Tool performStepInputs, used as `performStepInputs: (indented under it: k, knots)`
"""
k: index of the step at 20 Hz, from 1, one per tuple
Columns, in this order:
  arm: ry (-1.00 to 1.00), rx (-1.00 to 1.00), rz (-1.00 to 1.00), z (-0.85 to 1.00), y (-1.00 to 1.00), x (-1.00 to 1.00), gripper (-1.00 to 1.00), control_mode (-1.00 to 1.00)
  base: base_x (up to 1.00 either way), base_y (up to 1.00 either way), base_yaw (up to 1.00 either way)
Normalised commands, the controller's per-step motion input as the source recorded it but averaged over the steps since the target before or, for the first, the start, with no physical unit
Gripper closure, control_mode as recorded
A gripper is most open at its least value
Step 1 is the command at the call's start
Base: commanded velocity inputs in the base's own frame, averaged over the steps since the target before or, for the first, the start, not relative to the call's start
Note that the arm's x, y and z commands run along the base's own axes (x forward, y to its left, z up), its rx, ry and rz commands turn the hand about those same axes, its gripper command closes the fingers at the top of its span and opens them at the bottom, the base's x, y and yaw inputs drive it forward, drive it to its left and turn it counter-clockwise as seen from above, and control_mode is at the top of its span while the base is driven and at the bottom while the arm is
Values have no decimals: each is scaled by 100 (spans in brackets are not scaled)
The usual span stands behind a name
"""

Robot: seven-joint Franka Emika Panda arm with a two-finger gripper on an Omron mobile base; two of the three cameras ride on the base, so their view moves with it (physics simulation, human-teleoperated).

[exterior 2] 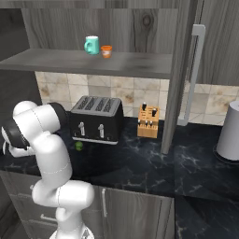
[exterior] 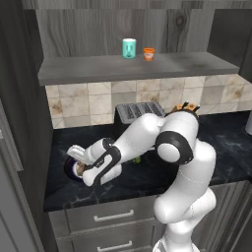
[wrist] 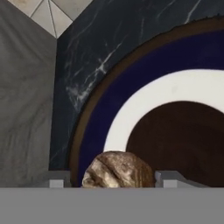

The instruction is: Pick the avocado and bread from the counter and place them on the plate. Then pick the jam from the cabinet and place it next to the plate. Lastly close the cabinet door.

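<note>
my claw [wrist: 113, 186] hangs low over the plate [wrist: 144, 109], its fingers parted beside the bread [wrist: 117, 170], which seems just let go on the white ring; i judge the avocado [exterior 2: 79, 145], on the counter [exterior 2: 140, 163] by the toaster [exterior 2: 97, 119], comes next; i can read no writing anywhere

Premises: a domestic kitchen. Evidence: a black marble-look counter [exterior 2: 154, 168] above grey drawers with horizontal bar handles [exterior: 106, 216], a beige tiled backsplash [exterior: 88, 101], a black four-slot toaster [exterior 2: 97, 119] with a wooden knife block [exterior 2: 149, 121] to its right, and a grey wood-grain wall cabinet [exterior: 128, 66] with its door open.
</note>
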Motion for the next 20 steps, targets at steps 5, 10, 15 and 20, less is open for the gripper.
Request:
performStepInputs:
  k: [5,10,15,20]
  knots:
    - [-4,0,0,15,0,0,-100,-100,0,0,0]
    - [-12,0,0,45,0,-2,-100,-100,0,0,0]
    - [-8,0,-7,62,-1,-21,-100,-100,0,0,0]
    - [4,-15,-29,64,-13,-35,-100,-100,0,0,0]
